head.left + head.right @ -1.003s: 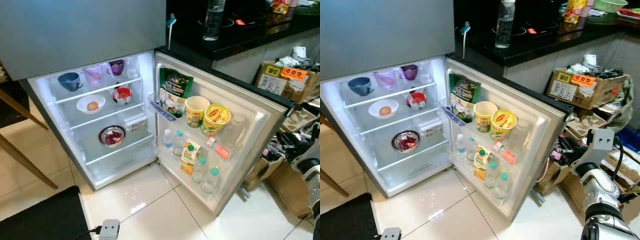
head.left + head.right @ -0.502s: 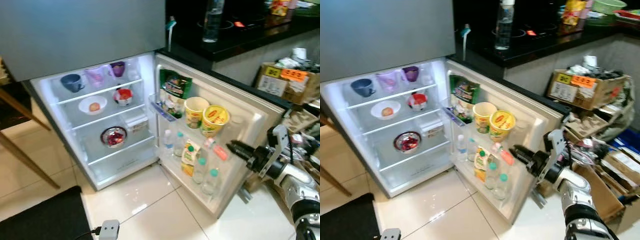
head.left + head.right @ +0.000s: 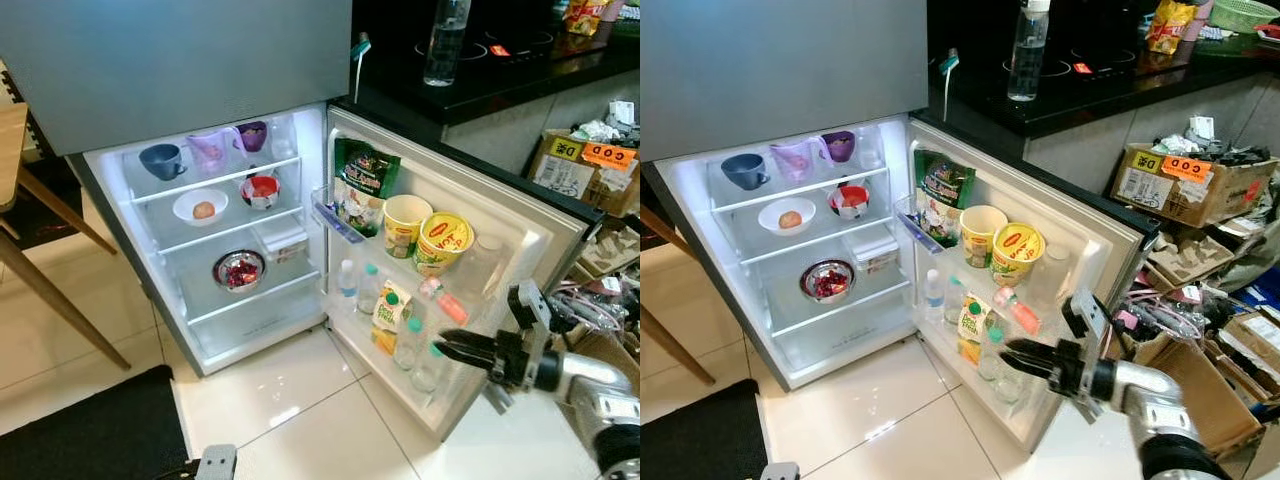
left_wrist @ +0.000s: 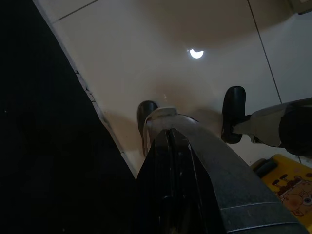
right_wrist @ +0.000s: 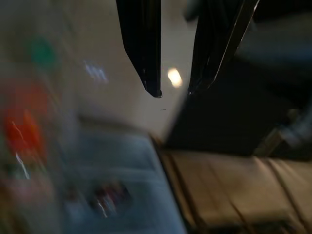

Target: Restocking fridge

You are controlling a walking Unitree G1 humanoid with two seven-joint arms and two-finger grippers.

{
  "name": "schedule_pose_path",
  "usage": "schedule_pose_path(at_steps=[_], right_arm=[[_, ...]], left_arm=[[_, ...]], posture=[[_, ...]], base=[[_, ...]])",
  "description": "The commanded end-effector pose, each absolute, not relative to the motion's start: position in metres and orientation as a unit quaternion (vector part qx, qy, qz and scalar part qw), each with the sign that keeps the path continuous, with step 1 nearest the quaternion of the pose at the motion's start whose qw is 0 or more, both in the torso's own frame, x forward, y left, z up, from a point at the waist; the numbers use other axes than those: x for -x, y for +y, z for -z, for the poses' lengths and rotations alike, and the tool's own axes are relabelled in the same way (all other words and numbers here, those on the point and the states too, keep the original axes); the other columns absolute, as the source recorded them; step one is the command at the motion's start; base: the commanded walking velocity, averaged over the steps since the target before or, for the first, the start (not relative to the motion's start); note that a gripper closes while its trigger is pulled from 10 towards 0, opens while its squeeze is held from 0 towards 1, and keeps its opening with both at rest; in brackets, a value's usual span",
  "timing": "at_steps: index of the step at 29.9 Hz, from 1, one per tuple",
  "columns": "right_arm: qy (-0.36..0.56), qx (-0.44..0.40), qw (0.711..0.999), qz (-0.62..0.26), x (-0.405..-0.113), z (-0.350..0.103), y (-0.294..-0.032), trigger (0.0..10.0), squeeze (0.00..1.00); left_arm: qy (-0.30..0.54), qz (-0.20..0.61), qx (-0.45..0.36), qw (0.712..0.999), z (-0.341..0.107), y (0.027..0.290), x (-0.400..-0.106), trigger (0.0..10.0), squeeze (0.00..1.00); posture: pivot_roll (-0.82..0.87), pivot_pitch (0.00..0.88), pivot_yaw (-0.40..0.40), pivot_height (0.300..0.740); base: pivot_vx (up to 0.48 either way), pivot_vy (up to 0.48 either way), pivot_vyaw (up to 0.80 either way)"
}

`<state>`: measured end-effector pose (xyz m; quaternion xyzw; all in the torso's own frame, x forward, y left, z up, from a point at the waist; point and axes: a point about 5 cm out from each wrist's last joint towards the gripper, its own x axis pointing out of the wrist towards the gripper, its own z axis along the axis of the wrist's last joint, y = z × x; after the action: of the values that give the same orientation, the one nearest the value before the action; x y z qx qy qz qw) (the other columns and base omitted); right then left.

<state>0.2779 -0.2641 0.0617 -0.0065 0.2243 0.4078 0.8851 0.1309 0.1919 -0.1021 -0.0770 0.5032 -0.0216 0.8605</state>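
Observation:
The fridge (image 3: pixel 200 70) stands open, its door (image 3: pixel 525 240) swung to the right. The door shelves hold a green bag (image 3: pixel 362 183), two yellow cups (image 3: pixel 441 243), a juice carton (image 3: pixel 389 315) and small water bottles (image 3: pixel 407 343). My right gripper (image 3: pixel 447 349) reaches in from the right, open and holding nothing. Its fingertips are just in front of the bottles on the lower door shelf. The right wrist view is blurred, with the fingers (image 5: pixel 146 58) apart. My left gripper (image 4: pixel 168 139) hangs idle over the floor, shut.
Inside the fridge are cups (image 3: pixel 162 160), a white bowl with an egg (image 3: pixel 200 207), a red bowl (image 3: pixel 261 189) and a steel bowl (image 3: pixel 239 269). A tall bottle (image 3: pixel 444 42) stands on the black counter. Cardboard boxes (image 3: pixel 1185 185) crowd the right; a wooden table leg (image 3: pixel 50 290) and black mat (image 3: pixel 90 430) lie left.
My right arm has come up from the right edge and stretched left and down to the lower door shelf. The camera has shifted a little, sliding the scene right.

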Motion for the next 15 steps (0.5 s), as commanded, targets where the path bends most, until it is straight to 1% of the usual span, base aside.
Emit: schedule_pose_path(at_steps=[1,2,3,4,5,7,8,9,10,11,12,13,14,15], right_arm=[[0.268,0.045,0.899,-0.344,-0.273,-0.055,-0.284,10.0,0.0],[0.288,0.066,0.907,-0.299,-0.272,-0.055,-0.297,10.0,0.0],[0.288,0.066,0.907,-0.299,-0.272,-0.055,-0.297,10.0,0.0],[0.297,0.084,0.915,-0.26,-0.272,-0.057,-0.308,10.0,0.0],[0.297,0.099,0.928,-0.201,-0.275,-0.063,-0.322,10.0,0.0],[0.287,0.123,0.945,-0.097,-0.28,-0.075,-0.343,10.0,0.0],[0.287,0.123,0.945,-0.097,-0.28,-0.075,-0.343,10.0,0.0],[0.282,0.129,0.948,-0.065,-0.282,-0.079,-0.35,10.0,0.0],[0.282,0.129,0.948,-0.065,-0.282,-0.079,-0.35,10.0,0.0],[0.274,0.137,0.951,-0.034,-0.284,-0.084,-0.355,10.0,0.0],[0.274,0.137,0.951,-0.034,-0.284,-0.084,-0.355,10.0,0.0],[0.227,0.15,0.962,0.027,-0.294,-0.101,-0.361,10.0,0.0],[0.205,0.155,0.965,0.054,-0.299,-0.108,-0.364,10.0,0.0],[0.205,0.155,0.965,0.054,-0.299,-0.108,-0.364,10.0,0.0]], left_arm=[[0.512,0.015,0.072,0.856,0.104,0.198,-0.124,10.0,0.0],[0.513,0.015,0.071,0.855,0.104,0.199,-0.122,10.0,0.0],[0.513,0.015,0.071,0.855,0.104,0.199,-0.122,10.0,0.0],[0.515,0.015,0.07,0.854,0.104,0.2,-0.12,10.0,0.0],[0.518,0.015,0.068,0.852,0.105,0.202,-0.117,10.0,0.0],[0.523,0.016,0.064,0.85,0.106,0.206,-0.11,10.0,0.0],[0.523,0.016,0.064,0.85,0.106,0.206,-0.11,10.0,0.0],[0.525,0.016,0.063,0.849,0.106,0.208,-0.107,10.0,0.0],[0.525,0.016,0.063,0.849,0.106,0.208,-0.107,10.0,0.0],[0.526,0.016,0.062,0.848,0.107,0.21,-0.105,10.0,0.0],[0.526,0.016,0.062,0.848,0.107,0.21,-0.105,10.0,0.0],[0.528,0.017,0.059,0.847,0.107,0.216,-0.097,10.0,0.0],[0.529,0.017,0.057,0.847,0.107,0.219,-0.095,10.0,0.0],[0.529,0.017,0.057,0.847,0.107,0.219,-0.095,10.0,0.0]], posture=[[-0.07,0.0,0.007,0.74],[-0.07,0.0,0.007,0.74],[-0.07,0.0,0.007,0.74],[-0.07,0.0,0.011,0.74],[-0.07,0.002,0.014,0.74],[-0.06,0.029,0.018,0.74],[-0.06,0.029,0.018,0.74],[-0.06,0.04,0.021,0.74],[-0.06,0.04,0.021,0.74],[-0.05,0.056,0.023,0.74],[-0.05,0.056,0.023,0.74],[-0.04,0.099,0.031,0.74],[-0.04,0.103,0.033,0.74],[-0.04,0.103,0.033,0.74]], base=[[0.0,0.0,0.0],[0.0,0.0,0.0],[0.0,0.0,0.0],[0.0,0.0,0.0],[0.0,0.0,0.0],[0.0,0.0,0.0],[0.0,0.0,0.0],[0.0,0.0,0.0],[0.0,0.0,0.0],[0.0,0.0,0.0],[0.0,0.0,0.0],[0.0,0.0,0.0],[0.0,0.0,0.0],[0.0,0.0,0.0]])
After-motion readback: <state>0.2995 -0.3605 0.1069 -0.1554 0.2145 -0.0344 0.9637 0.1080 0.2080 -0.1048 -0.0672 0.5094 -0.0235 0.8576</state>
